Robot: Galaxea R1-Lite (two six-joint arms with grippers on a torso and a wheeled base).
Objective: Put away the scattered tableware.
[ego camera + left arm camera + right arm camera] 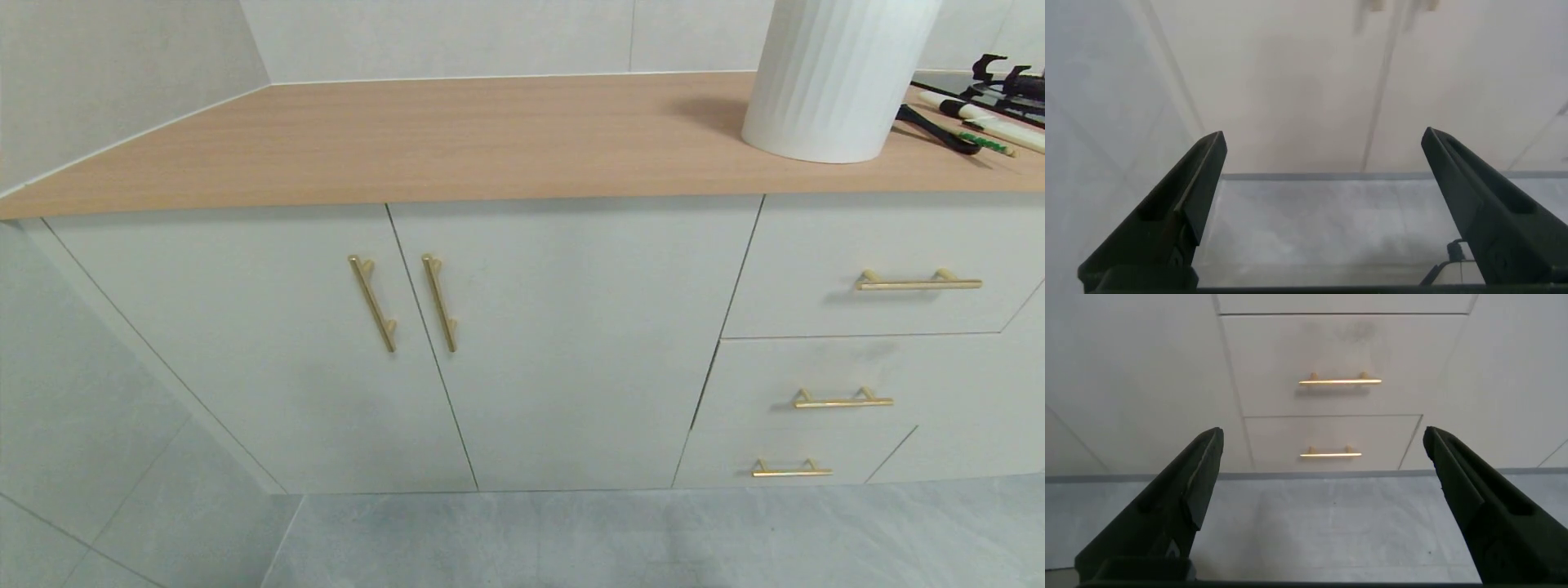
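Observation:
Scattered tableware lies at the far right of the wooden countertop (457, 139): a black utensil (939, 131) and pale chopstick-like pieces (992, 122) beside a tall white ribbed container (833, 77). My left gripper (1323, 212) is open and hangs low in front of the white cabinet doors (1315, 90), above the grey floor. My right gripper (1327, 510) is open too, low before the lower drawers with gold handles (1340, 380), nothing between its fingers.
Below the countertop are two cabinet doors with upright gold handles (374, 303) and, to the right, three drawers (918, 282). A black stove grate (1008, 82) sits at the far right back. Tiled walls close the left and back; grey floor tiles (571, 539) lie in front.

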